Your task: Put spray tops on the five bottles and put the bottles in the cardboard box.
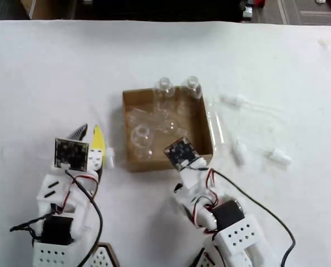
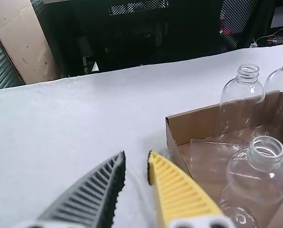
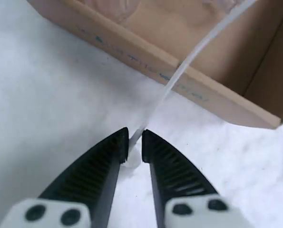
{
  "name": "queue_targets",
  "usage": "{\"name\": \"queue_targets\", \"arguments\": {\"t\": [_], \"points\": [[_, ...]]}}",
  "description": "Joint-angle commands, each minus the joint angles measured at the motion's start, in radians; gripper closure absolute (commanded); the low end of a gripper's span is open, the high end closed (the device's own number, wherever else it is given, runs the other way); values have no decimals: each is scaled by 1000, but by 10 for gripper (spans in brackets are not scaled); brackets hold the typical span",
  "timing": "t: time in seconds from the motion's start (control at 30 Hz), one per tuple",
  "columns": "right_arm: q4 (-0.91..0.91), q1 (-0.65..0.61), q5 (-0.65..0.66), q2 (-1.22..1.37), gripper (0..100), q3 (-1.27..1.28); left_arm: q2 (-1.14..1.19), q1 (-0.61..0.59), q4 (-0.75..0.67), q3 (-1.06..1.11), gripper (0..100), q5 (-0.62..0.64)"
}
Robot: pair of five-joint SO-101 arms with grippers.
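Cardboard box [image 1: 196, 130] on white, perhaps padded, table [image 1: 54, 72].

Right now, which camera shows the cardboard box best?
The high view: nearly the whole cardboard box, seen from above. The left wrist view catches one corner with bottles; the right wrist view, an outer wall close up.

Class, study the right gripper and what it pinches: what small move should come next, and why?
Probably lift a little: the right gripper is shut on a spray top low by the table, its tube leaning over the cardboard box wall, and the bottles inside are uncapped.
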Motion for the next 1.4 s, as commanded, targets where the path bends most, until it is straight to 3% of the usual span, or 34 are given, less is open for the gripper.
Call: {"name": "queue_targets", "arguments": {"t": [0.0,0.23,0.47,0.6,0.77,1.0,1.37], "points": [[-18,18,51,-2,983,-46,-15,-2,-28,-8,920,12],[108,165,64,-73,982,-207,-15,-2,-26,-8,920,12],[277,308,238,-165,982,-342,-15,-2,-29,-8,920,12],[260,254,238,-113,945,-261,-15,-2,-31,-9,920,12],[271,134,235,-44,723,-245,-15,-4,-31,-9,919,12],[104,21,143,136,800,-181,-15,-4,-31,-9,919,12],[-5,13,137,326,804,-144,-15,-2,-31,-9,919,12]]}}
